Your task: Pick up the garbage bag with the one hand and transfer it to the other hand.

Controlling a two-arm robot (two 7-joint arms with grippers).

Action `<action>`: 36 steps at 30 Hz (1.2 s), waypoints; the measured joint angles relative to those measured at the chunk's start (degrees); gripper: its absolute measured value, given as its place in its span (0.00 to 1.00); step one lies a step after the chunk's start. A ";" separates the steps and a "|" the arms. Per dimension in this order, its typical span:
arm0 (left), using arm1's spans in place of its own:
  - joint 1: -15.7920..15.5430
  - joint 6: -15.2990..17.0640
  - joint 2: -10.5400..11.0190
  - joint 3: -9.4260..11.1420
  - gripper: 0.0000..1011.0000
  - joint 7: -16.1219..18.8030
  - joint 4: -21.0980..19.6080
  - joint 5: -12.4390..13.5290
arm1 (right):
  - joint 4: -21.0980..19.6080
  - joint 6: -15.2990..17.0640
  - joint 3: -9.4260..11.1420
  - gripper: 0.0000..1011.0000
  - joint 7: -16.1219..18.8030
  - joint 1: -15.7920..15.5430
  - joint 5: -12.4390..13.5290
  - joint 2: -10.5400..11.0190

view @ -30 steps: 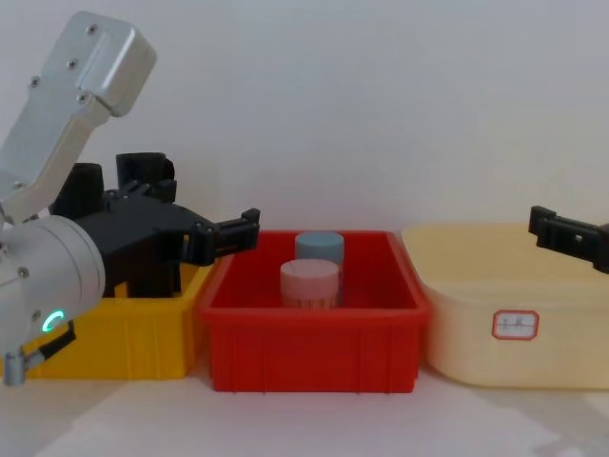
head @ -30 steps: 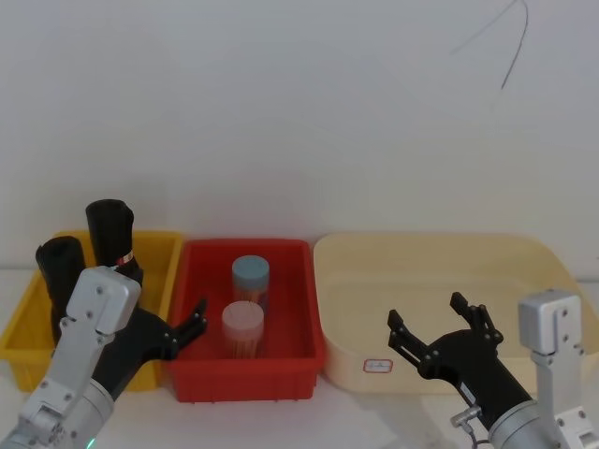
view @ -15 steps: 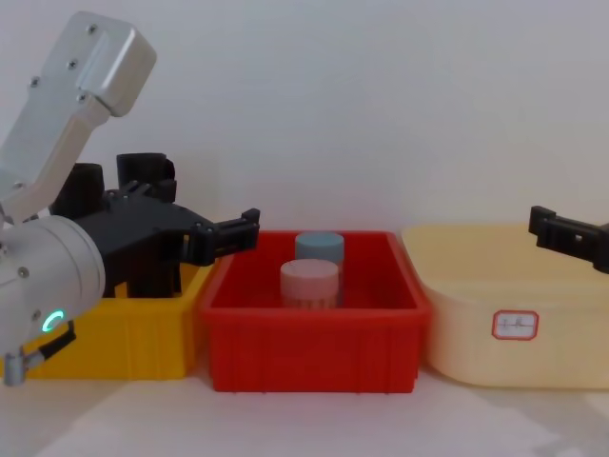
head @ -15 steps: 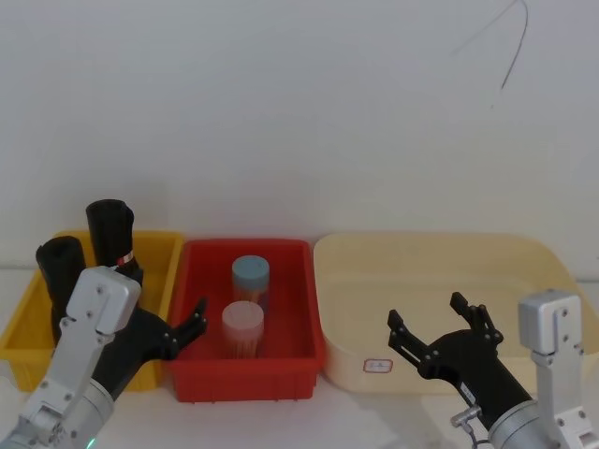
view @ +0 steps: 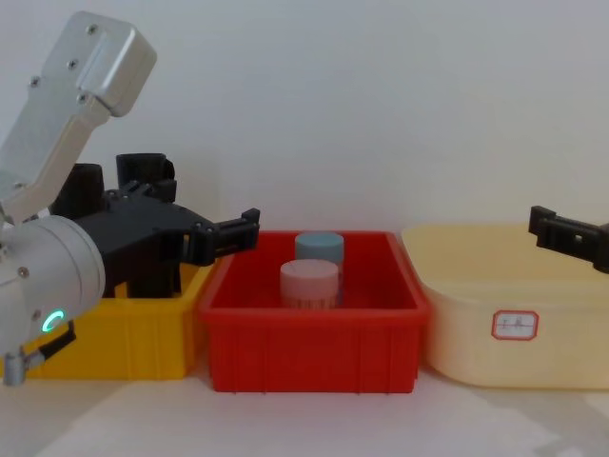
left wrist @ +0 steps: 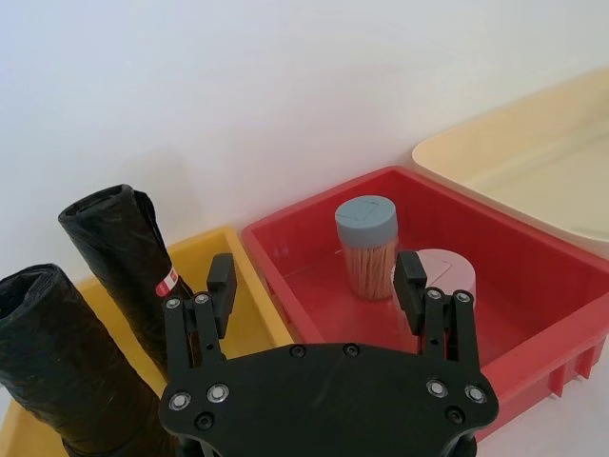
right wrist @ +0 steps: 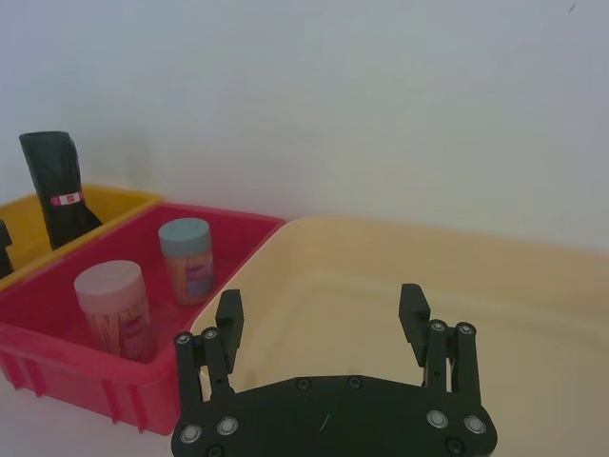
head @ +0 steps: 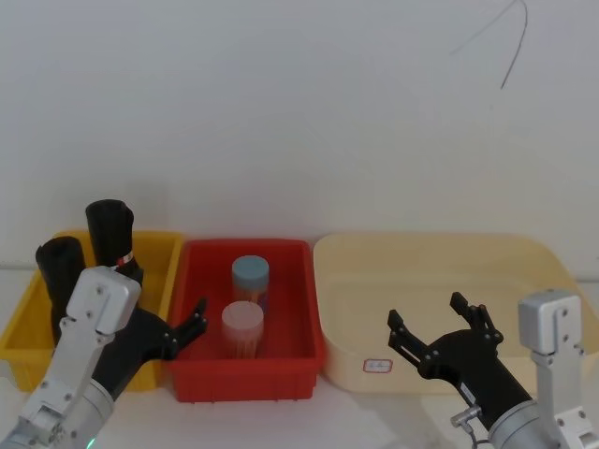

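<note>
Garbage bag: the garbage bag (head: 58, 269) stands upright in the left, nearer part of the yellow bin (head: 161, 241). Nothing holds it. Its top end is wrinkled, and the left arm hides its lower part in the head view.
Neighbour roll: the labelled roll (head: 112, 234), black with a small red-and-white band, stands in the same bin, just beside the bag, on its right and farther back. I cannot tell if the two touch.
Left gripper: the left gripper (head: 192, 323) is to the right of the bag and apart from it. Its fingertips are at the wall between the yellow bin and the red bin (head: 248, 382). The fingers are spread wide and hold nothing. A green light (view: 52, 321) glows on its arm.
Red bin: it stands just beside the yellow bin, on its right. Inside, the blue-lidded jar (head: 250, 277) stands behind the pink-lidded jar (head: 242, 327), both upright.
Cream tub: the cream tub (head: 421, 245) is at the right of the red bin, with a small white label on its front wall.
Right gripper: the right gripper (head: 426, 313) is at the near side of the cream tub, well apart from the bag. Its fingers are also spread and empty.
</note>
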 joint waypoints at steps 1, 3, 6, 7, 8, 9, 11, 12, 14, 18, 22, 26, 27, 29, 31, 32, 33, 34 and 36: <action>0.00 0.00 0.00 0.00 0.99 0.00 0.00 0.00 | 0.00 0.00 0.00 0.99 0.00 0.00 0.00 0.00; 0.00 0.00 0.00 0.00 0.99 0.00 0.00 0.00 | 0.00 0.00 0.00 0.99 0.00 0.00 0.00 0.00; 0.00 0.00 0.00 0.00 0.99 0.00 0.00 0.00 | 0.00 0.00 0.00 0.99 0.00 0.00 0.00 0.00; 0.00 0.00 0.00 0.00 0.99 0.00 0.00 0.00 | 0.00 0.00 0.00 0.99 0.00 0.00 0.00 0.00; 0.00 0.00 0.00 0.00 0.99 0.00 0.00 0.00 | 0.00 0.00 0.00 0.99 0.00 0.00 0.00 0.00; 0.00 0.00 -0.01 0.00 0.99 -0.01 0.00 0.00 | 0.00 0.00 0.00 0.99 0.00 0.00 0.00 0.00; -0.01 0.01 -0.03 0.00 0.99 -0.04 0.00 0.00 | 0.00 0.00 0.00 0.99 0.00 0.00 0.00 0.00; -0.04 0.04 -0.05 0.00 0.99 -0.08 0.00 0.00 | 0.00 0.00 0.00 0.99 0.00 0.00 0.00 0.00; -0.06 0.08 -0.06 0.00 0.99 -0.23 0.00 0.00 | 0.00 0.00 0.00 0.99 0.00 0.00 0.00 0.00; -0.03 0.16 0.15 0.00 0.99 -1.00 -0.19 -0.11 | 0.00 0.00 0.00 0.99 0.00 0.00 0.00 0.00; 0.62 0.13 1.05 -0.30 0.99 -2.29 -1.03 -0.66 | 0.00 0.00 0.00 0.99 0.00 0.00 0.00 0.00; 2.26 -0.39 2.85 -1.24 0.99 -4.01 -2.50 -1.77 | 0.00 0.00 0.01 0.99 0.00 0.00 0.00 0.00; 2.88 -0.66 3.49 -1.75 0.99 -4.55 -3.13 -2.19 | 0.00 0.00 0.00 0.99 0.00 0.00 0.00 0.00; 3.56 -0.99 4.16 -2.22 0.99 -5.16 -3.64 -2.70 | 0.00 0.00 0.00 0.99 0.00 0.00 0.00 -0.01; 4.36 -1.27 4.96 -2.88 0.99 -5.66 -4.23 -3.16 | 0.00 0.00 0.00 0.99 0.00 0.00 0.00 0.00; 5.05 -1.56 5.58 -3.48 0.99 -6.15 -4.70 -3.68 | 0.00 0.00 0.00 0.99 0.00 0.00 0.00 0.00; 5.40 -1.69 5.91 -3.82 0.99 -6.35 -4.93 -3.94 | 0.00 0.00 0.00 0.99 0.00 0.00 0.00 0.00; 6.04 -1.98 6.49 -4.46 0.99 -6.80 -5.37 -4.59 | 0.00 0.00 0.00 0.99 0.00 0.00 0.00 0.00; 6.78 -2.24 7.10 -5.26 0.99 -7.14 -5.84 -5.25 | 0.00 0.00 0.00 0.99 0.00 0.00 0.00 0.00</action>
